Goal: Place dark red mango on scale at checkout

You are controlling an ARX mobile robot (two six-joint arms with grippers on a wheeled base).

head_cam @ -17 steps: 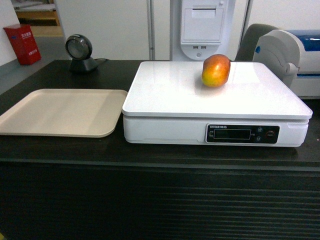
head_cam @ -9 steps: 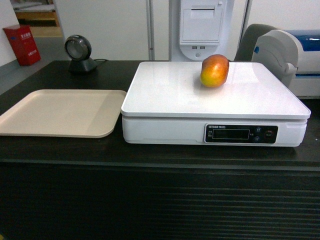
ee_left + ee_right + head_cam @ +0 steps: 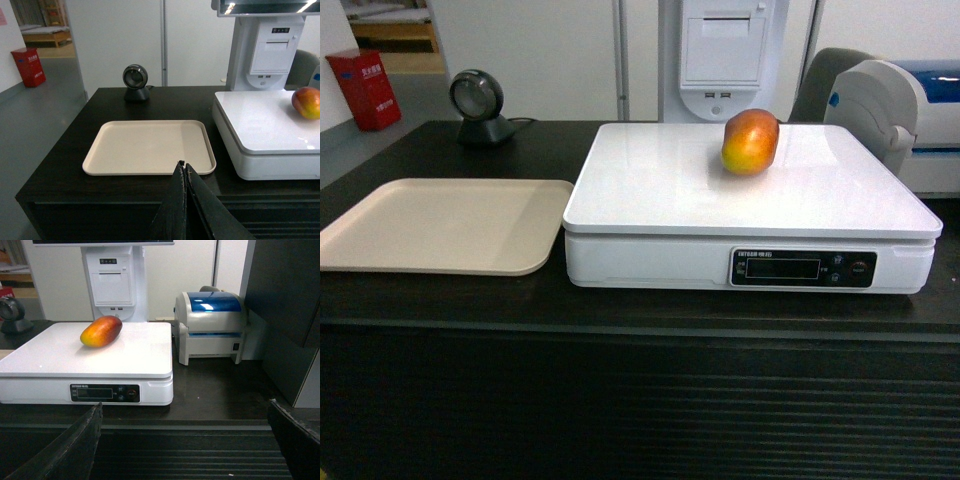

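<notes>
Red-orange, the dark red mango (image 3: 751,142) lies near the scale's (image 3: 660,185) far edge on my head view. Left wrist: my left gripper (image 3: 185,167) is pressed together. Right wrist: right gripper (image 3: 185,440) spread wide.

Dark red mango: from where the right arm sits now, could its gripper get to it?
Probably yes. The right gripper is open, pulled back in front of the checkout, and nothing stands between it and the dark red mango lying on the scale.
</notes>
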